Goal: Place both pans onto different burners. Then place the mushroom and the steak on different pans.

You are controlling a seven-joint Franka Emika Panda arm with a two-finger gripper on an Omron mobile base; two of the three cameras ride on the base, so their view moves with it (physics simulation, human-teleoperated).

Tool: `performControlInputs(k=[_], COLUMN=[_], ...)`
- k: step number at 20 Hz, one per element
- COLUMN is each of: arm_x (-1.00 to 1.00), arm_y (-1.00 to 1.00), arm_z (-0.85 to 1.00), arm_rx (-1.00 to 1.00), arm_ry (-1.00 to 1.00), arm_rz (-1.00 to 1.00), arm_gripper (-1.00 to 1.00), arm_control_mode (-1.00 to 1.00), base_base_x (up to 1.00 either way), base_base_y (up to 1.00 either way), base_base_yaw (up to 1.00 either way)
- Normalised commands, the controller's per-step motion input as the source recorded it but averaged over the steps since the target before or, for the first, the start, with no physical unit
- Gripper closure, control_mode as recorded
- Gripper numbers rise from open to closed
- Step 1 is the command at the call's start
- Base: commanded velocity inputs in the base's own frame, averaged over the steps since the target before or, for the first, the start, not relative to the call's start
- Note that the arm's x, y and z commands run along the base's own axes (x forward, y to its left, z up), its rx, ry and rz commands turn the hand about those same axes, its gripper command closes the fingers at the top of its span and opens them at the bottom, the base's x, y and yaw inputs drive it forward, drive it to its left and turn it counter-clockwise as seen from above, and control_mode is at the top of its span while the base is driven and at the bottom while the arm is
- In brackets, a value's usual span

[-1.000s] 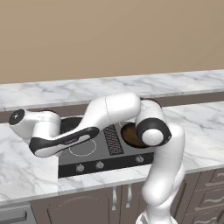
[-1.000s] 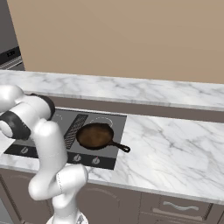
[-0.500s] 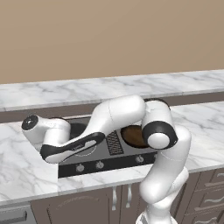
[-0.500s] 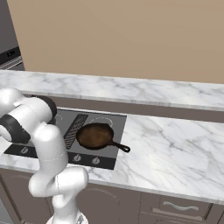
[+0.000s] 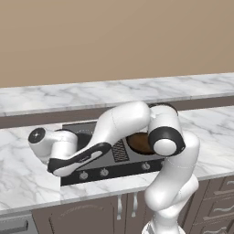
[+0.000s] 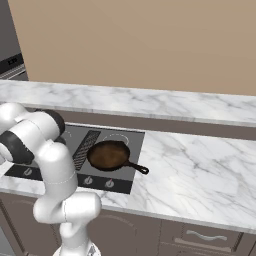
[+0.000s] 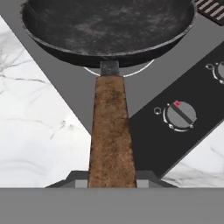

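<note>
- Pans are dominating this kitchen scene, with the marble counter [image 6: 200,165] stretching out under a tan wall and the dark cooktop [image 6: 132,142] sitting flush in it.
- White robot arm [image 5: 123,125] is reaching low across the cooktop toward its left side, its bulk covering much of the burners in the left base view.
- Black pan [image 7: 109,30] is lying over a white burner ring [image 7: 131,72] at the left of the cooktop, its long wooden handle [image 7: 110,131] running straight back toward the hand camera.
- Reddish-brown pan [image 6: 108,154] is sitting on the right side of the cooktop, its short dark handle pointing out toward the counter; whether it is centred on a burner is hard to say, though a ring is showing just behind it.
- Gripper [image 7: 111,181] is looking clenched on the wooden handle, judging by the handle running down between the dark finger bases at the bottom of the hand view; the tips themselves are cut off.
- Judging from this, the first half of the task is nearly finished: one pan is placed, the other is being settled and has yet to be let go.
- Mushroom and steak are still waiting to be placed, as both pans are lying empty.
- Control knob [image 7: 180,115] with a red mark is showing beside the handle.
</note>
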Motion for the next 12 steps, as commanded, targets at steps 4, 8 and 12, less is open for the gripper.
performControlInputs(k=[4, 8, 12], arm_x=[0.03, 0.01, 0.13], arm_y=[0.0, 0.0, 0.0], arm_z=[-0.14, -0.19, -0.25], arm_rx=[0.0, 0.0, -0.03], arm_ry=[0.0, 0.0, 0.0], arm_rz=[0.0, -0.01, -0.01], arm_gripper=[1.0, 1.0, 1.0], arm_control_mode=[-1.0, -1.0, -1.0], base_base_x=[0.0, 0.0, 0.0], base_base_y=[0.0, 0.0, 0.0], base_base_yaw=[0.0, 0.0, 0.0])
